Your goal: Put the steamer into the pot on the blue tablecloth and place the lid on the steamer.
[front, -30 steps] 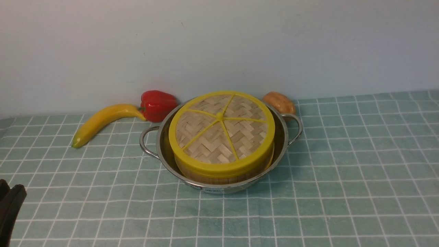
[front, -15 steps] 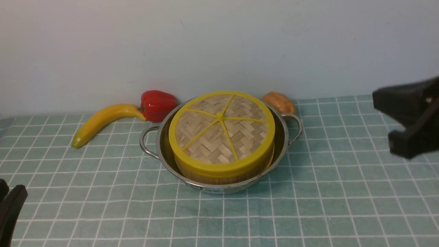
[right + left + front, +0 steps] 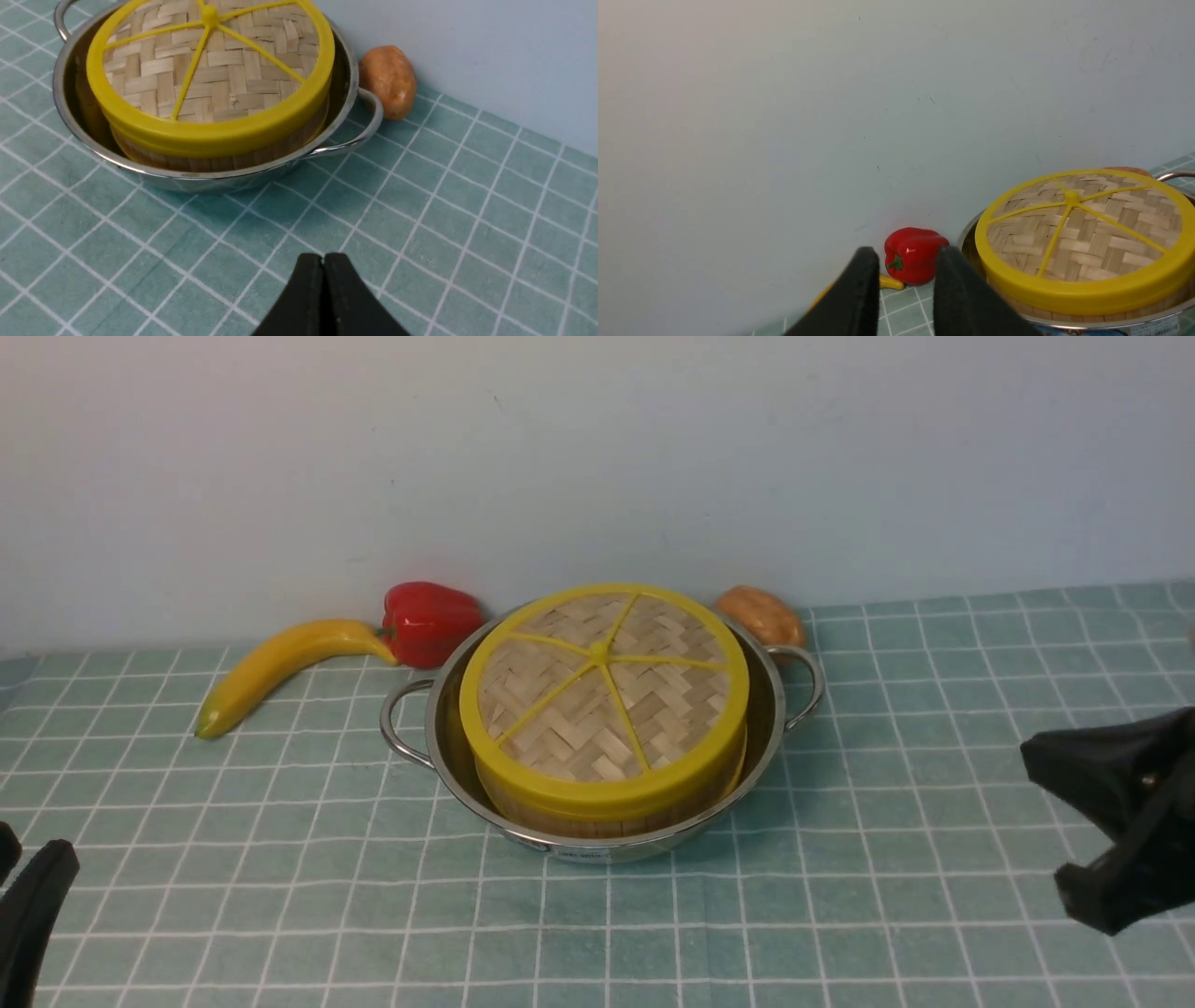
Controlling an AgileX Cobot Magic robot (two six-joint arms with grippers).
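A: Pale blue-grey wall [image 3: 597,457] fills the upper half of the front view; the blue tablecloth [image 3: 934,728] covers the lower half.

B: Task items?

A: Pot [image 3: 439,747] sits at frame centre on the cloth, loop handles to left and right. Steamer [image 3: 607,817] stands inside it; only a strip of its bamboo side shows. Lid [image 3: 602,695] lies flat on the steamer, yellow rim seated all round.

B: Other objects?

A: Banana [image 3: 280,667] at centre left, its tip touching the red bell pepper [image 3: 429,621], which is just beside the pot's far-left rim. Potato [image 3: 761,614] lies against the wall, near the right handle.

B: Left gripper?

A: Left gripper [image 3: 906,289] at the lower-left corner of the front view, well apart from the pot. Left wrist view shows its jaws narrowly parted, nothing between them; the pepper is visible through the gap.

B: Right gripper?

A: Right gripper [image 3: 323,298] at the right edge of the front view, below mid-height, apart from the pot. Right wrist view shows its fingers [image 3: 343,298] pressed together, holding nothing, above bare cloth.
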